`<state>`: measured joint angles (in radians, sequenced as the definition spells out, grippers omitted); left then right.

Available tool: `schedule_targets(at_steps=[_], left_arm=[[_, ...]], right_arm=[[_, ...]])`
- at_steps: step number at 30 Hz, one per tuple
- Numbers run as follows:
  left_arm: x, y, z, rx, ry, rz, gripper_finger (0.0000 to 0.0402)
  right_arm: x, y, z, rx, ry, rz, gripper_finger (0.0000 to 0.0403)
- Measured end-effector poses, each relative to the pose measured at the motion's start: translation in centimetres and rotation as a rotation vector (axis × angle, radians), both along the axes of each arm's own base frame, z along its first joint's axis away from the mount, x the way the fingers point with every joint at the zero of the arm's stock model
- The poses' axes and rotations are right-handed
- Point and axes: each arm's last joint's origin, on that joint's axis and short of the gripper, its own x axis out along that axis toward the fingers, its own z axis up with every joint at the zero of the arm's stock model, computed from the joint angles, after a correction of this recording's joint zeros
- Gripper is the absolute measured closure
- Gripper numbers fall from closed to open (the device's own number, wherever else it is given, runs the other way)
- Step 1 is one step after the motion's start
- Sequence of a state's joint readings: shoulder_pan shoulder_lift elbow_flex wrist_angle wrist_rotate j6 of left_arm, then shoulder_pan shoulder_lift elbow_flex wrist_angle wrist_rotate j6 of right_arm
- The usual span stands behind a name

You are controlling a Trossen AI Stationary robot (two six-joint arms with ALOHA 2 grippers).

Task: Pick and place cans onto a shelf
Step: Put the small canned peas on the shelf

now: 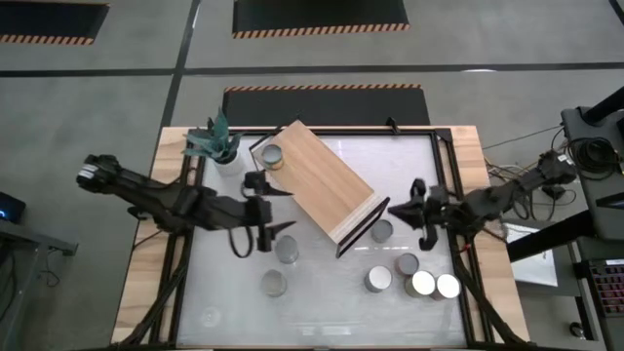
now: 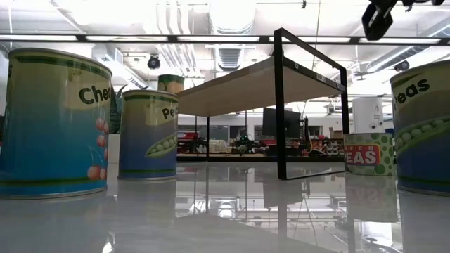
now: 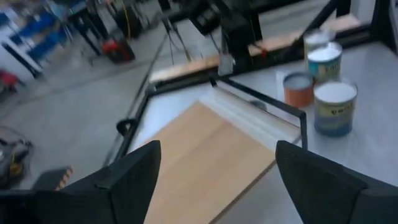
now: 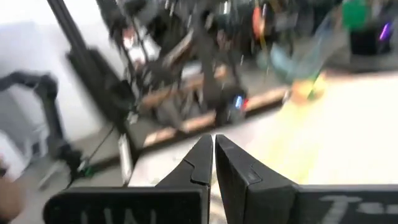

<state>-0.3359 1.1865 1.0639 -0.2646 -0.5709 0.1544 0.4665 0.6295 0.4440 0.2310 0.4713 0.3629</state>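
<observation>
The long light-wood shelf (image 1: 324,182) with black wire end frames lies diagonally on the white tabletop (image 1: 322,312), running from about 11 o'clock toward 4 o'clock of the table's middle. One silvery-topped can (image 1: 272,155) sits on top of the shelf's upper left end, at 11 o'clock, near the white pot with a green plant (image 1: 216,146). Two more cans (image 1: 287,250) and (image 1: 275,284) stand at 7 o'clock, with open white surface below them along the near edge. Another can (image 1: 381,231) stands just off the shelf's lower end frame, and a cluster of four (image 1: 414,278) fills the 4 to 5 o'clock corner, two of them bright white on top. The left gripper (image 1: 268,210) hangs over the strip between the shelf's left edge and the 7 o'clock cans, its fingers (image 3: 127,177) spread wide and empty. The right gripper (image 1: 411,207) hovers at 3 o'clock, just right of the shelf's lower end, fingers (image 4: 202,158) pressed together on nothing. In the low view a blue-labelled can (image 2: 53,123) reads "Che", another (image 2: 148,133) "Pe", and a short red-and-green one (image 2: 369,153) "PEAS".
</observation>
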Motion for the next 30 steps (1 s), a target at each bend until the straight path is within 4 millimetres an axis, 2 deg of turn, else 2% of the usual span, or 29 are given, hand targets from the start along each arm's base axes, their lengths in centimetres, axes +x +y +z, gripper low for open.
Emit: schedule_targets(at_steps=[5,8,14,18,25,30], left_arm=[[-3.0,1.1,-0.5,-0.014,-0.130,0.006,0.0113],[-4.6,1.7,-0.5,-0.033,-0.168,0.019,0.0117],[-7.1,2.6,0.0,-0.114,-0.251,0.032,0.0119],[-8.0,2.9,-0.2,-0.158,-0.275,0.041,0.0119],[-8.6,3.1,-0.7,-0.177,-0.277,0.045,0.0119],[-8.6,3.1,-0.7,-0.180,-0.276,0.045,0.0119]], right_arm=[[0.9,2.4,0.9,0.093,0.246,0.060,0.0394],[1.2,3.5,1.9,0.184,0.424,0.027,0.0394],[0.8,4.0,1.6,0.294,0.863,-0.246,0.0394],[0.6,4.1,0.7,0.307,1.077,-0.424,0.0394],[1.7,4.5,-0.4,0.300,1.119,-0.485,0.0391],[2.6,4.0,-0.3,0.375,1.101,-0.476,0.0342]])
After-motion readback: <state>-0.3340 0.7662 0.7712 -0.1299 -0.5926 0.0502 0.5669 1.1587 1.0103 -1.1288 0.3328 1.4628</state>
